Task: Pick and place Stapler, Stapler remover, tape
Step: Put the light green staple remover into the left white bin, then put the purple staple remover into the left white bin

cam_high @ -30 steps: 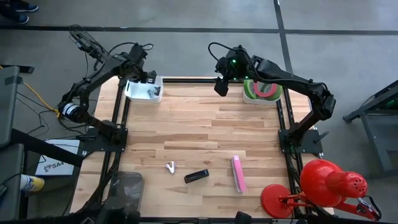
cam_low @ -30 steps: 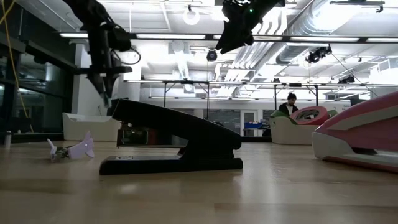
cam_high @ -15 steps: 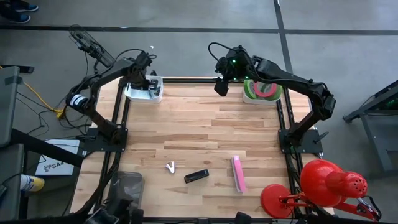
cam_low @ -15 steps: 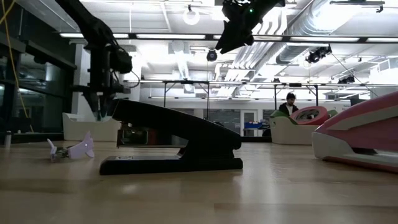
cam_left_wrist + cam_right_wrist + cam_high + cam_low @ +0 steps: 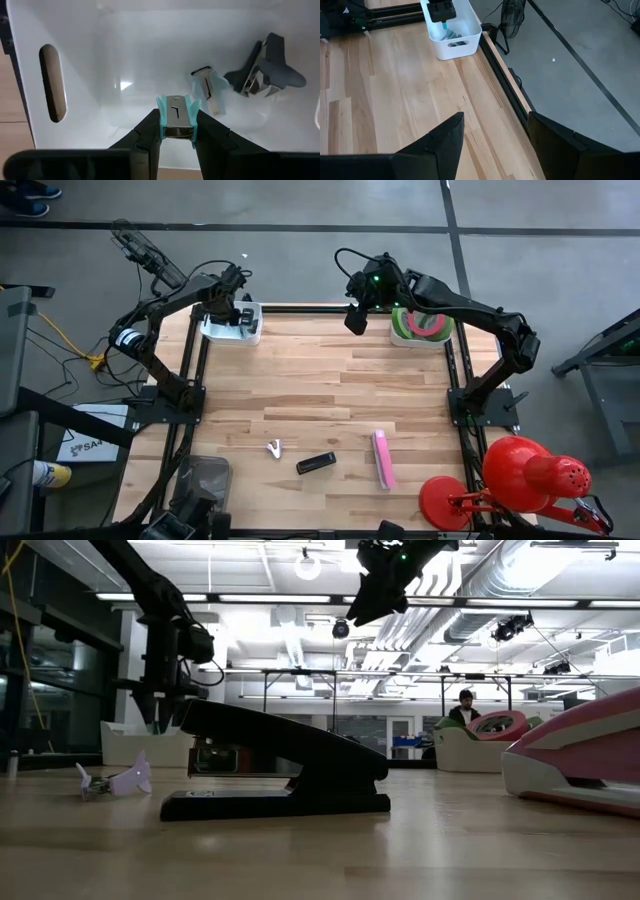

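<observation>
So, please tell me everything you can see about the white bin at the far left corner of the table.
The white bin is a small rectangular tub, apparently of glossy plastic, with an oval handle slot in one wall. It stands upright at the table's far left corner. Inside lie a teal staple remover and a dark grey staple remover, apart from each other. The left gripper hangs over the bin, its fingers shut on another teal staple remover above the bin's floor.

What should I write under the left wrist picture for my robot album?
Left gripper holds a teal staple remover over a white plastic bin with two more removers inside.
</observation>
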`<action>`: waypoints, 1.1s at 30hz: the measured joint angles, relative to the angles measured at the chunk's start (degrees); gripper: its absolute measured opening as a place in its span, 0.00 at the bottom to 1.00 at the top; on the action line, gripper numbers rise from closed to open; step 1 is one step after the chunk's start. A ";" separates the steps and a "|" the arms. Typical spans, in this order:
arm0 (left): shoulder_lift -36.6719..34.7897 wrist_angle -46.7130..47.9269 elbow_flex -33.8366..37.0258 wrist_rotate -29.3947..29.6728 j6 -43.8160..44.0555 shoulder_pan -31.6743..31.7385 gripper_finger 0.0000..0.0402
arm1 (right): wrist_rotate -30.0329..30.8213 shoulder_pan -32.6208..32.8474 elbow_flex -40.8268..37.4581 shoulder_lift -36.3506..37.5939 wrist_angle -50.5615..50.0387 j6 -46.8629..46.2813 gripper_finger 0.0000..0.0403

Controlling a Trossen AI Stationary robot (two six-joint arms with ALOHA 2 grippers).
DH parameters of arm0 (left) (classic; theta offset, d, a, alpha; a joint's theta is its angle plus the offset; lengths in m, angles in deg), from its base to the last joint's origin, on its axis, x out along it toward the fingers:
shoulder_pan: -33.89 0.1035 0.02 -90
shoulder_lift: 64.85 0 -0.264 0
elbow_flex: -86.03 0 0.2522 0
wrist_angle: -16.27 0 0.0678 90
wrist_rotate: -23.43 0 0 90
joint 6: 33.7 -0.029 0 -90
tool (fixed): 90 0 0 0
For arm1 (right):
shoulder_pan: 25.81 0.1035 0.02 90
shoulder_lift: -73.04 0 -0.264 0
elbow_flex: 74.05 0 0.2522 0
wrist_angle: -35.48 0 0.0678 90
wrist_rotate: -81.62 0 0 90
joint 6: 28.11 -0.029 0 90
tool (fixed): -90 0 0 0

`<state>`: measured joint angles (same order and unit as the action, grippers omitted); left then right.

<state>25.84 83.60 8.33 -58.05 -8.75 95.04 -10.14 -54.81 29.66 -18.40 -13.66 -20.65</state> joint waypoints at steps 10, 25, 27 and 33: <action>0.00 -0.25 0.00 1.06 2.34 0.00 0.38 | -0.27 0.00 -0.02 -0.01 -0.05 0.00 0.52; 0.00 -0.56 -0.02 1.42 3.87 0.00 0.51 | -0.37 0.00 -0.02 -0.02 -0.07 0.02 0.52; 0.00 -0.53 -0.02 1.48 3.90 0.00 0.54 | -0.40 0.00 -0.02 -0.02 -0.07 0.02 0.52; 0.00 -0.56 -0.04 1.48 6.17 0.00 0.65 | -0.44 0.00 -0.02 -0.02 -0.07 0.02 0.52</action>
<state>25.84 83.04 8.28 -56.57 -2.58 95.04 -10.57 -54.81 29.64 -18.42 -13.72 -20.62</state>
